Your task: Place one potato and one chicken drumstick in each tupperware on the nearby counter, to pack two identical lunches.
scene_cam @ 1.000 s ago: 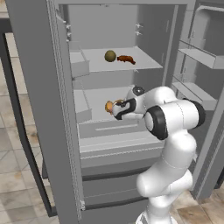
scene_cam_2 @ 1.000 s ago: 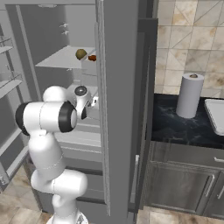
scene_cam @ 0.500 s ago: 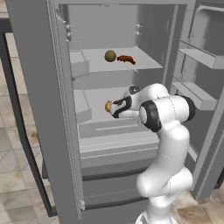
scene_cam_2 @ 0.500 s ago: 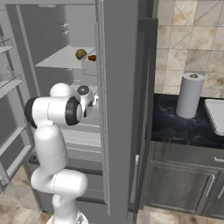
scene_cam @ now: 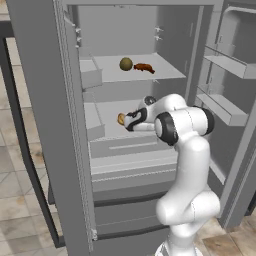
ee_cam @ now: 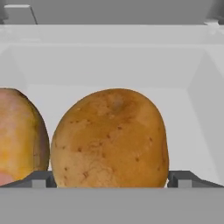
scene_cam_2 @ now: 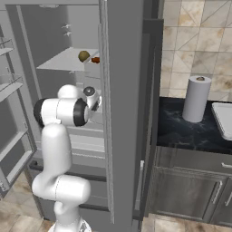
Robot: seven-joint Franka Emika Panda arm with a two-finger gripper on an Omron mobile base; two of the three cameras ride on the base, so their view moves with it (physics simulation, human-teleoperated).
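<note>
Reaching into the open fridge (scene_cam: 100, 150), the gripper (scene_cam: 126, 120) sits at the middle shelf with jaws spread wide, one fingertip (ee_cam: 39, 180) on each side of a potato (ee_cam: 109, 138); not closed on it, and contact cannot be told. In the hand view the potato is just ahead of the tips, rounded, only slightly wider than tall as far as it shows there, so no clear long axis. Just beside it on the left of that view, nearly touching, lies a second item (ee_cam: 19, 135), yellow-red skinned, cut off by the frame edge; it crowds that side of the potato. On the other side, bare white shelf floor runs to the shelf's side wall. Behind the potato the back wall stands well apart.

Upper shelf (scene_cam: 165, 75): another potato (scene_cam: 126, 63) and a chicken drumstick (scene_cam: 144, 67) just beside each other, drumstick lying lengthwise across the shelf. Open fridge doors flank the arm on both sides.

Right base view: dark counter (scene_cam_2: 181, 131) beyond the door, paper towel roll (scene_cam_2: 196, 98) upright on it, white tupperware (scene_cam_2: 223, 118) at the frame edge.
</note>
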